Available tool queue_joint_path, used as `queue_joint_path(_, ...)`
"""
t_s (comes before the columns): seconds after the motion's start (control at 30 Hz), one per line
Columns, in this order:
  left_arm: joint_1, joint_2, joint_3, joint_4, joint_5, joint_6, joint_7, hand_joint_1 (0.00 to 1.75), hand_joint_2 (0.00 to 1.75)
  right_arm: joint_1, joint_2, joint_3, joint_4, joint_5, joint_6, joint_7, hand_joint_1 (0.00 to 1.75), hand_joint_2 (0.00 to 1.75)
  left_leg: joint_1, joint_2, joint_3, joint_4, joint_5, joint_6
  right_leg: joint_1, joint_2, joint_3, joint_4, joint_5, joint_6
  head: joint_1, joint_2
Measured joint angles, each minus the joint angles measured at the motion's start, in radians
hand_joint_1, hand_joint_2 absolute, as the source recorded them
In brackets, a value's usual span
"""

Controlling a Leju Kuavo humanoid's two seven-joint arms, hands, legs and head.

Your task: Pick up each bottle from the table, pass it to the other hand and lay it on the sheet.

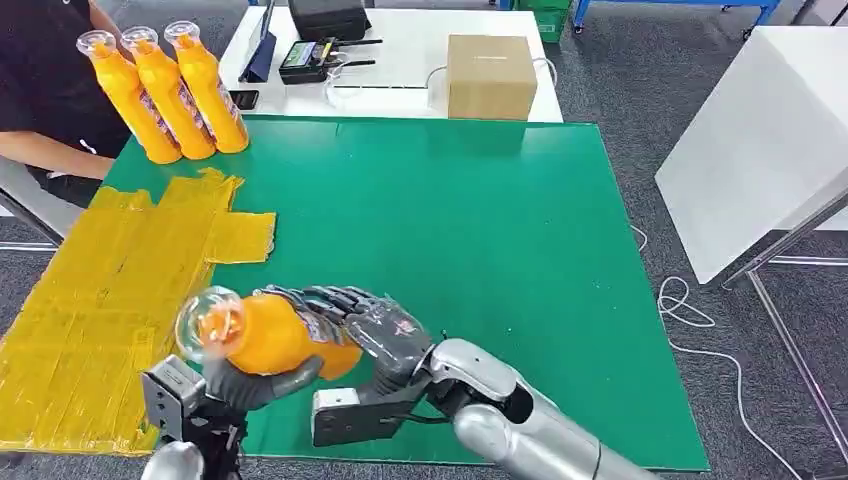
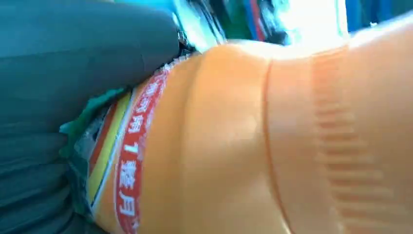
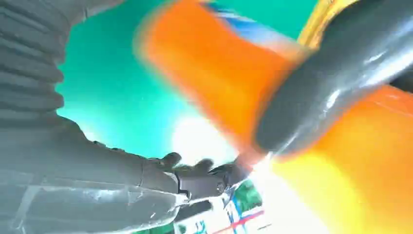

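**Bottle mid-handover, three more waiting**

Both robot hands meet at one orange bottle (image 1: pixel 262 333) at the near edge of the table (image 1: pixel 480 280). It lies roughly level between them, its clear cap toward the yellow sheet (image 1: pixel 100 300). The right robot hand (image 1: pixel 370 330) holds its dark fingers open beside the labelled body. The left robot hand (image 1: pixel 250 385) cups the same bottle from beneath, nearer the neck, with a thumb curled up its side. In the left wrist view the orange body and its red-edged label (image 2: pixel 129 165) press right against that hand's grey cover. In the right wrist view, a grey finger (image 3: pixel 316 92) lies across the orange plastic.

So the pass looks to be all but finished: the right hand has let go, the left hand holds on, and the bottle hangs above the green mat, just beside the sheet's near corner rather than over its middle. No bottle lies on the visible part of the sheet. Three more orange bottles (image 1: pixel 165 90) stand upright together well beyond the left robot hand, at the far left of the mat, beside a person in a black top (image 1: pixel 45 80). By that count, most of the job is still ahead.

A closed cardboard box (image 1: pixel 490 75) sits far beyond the right robot hand; its contents cannot be seen.
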Motion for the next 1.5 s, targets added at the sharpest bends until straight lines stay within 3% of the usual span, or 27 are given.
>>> queue_joint_path(0.27,0.018,-0.001,0.051,-0.012,-0.033,0.019,-0.001,1.75,1.75,0.052,-0.027,-0.036,-0.075,0.020,-0.006,-0.008,0.00,1.75,0.000,0.000,0.001,0.000,0.000,0.000,0.000,0.000,0.000,0.000,0.000,0.000,0.000,0.000)
queue_joint_path(0.57,0.075,-0.005,0.187,-0.060,-0.503,0.449,-0.024,1.75,1.75,0.213,-0.102,-0.170,-0.247,0.133,-0.091,-0.031,0.00,1.75,0.000,0.000,0.000,0.000,0.000,0.000,0.000,0.000,0.000,0.000,0.000,0.000,-0.001,0.000)
queue_joint_path(0.87,0.098,-0.015,0.238,-0.071,-0.527,0.466,-0.026,1.75,1.75,0.262,-0.133,-0.220,-0.319,0.138,-0.092,-0.034,0.00,1.75,0.000,0.000,0.001,0.000,0.000,0.000,0.000,0.000,0.000,0.000,0.000,0.000,0.000,0.000)
queue_joint_path(1.1,0.102,0.012,0.273,0.004,-1.156,0.716,0.199,1.75,1.75,0.311,-0.162,-0.259,-0.342,0.108,-0.116,-0.085,0.00,1.75,0.000,0.000,0.000,0.000,0.000,0.000,0.000,0.000,0.000,0.000,0.000,0.000,0.000,0.000)
queue_joint_path(1.33,-0.003,0.114,0.273,0.238,-1.362,0.671,0.347,1.75,1.75,0.290,-0.193,-0.294,-0.376,0.073,-0.090,-0.073,0.00,1.75,0.000,0.000,0.002,0.000,0.001,-0.001,0.000,0.000,0.001,0.000,0.000,-0.001,0.000,0.000)
queue_joint_path(1.5,-0.086,0.192,0.205,0.436,-1.400,0.620,0.446,1.75,1.75,0.280,-0.216,-0.308,-0.387,0.035,-0.089,-0.074,0.00,1.75,0.000,0.000,0.002,0.000,0.001,-0.001,0.000,0.000,0.001,0.000,0.001,0.000,-0.001,0.000)
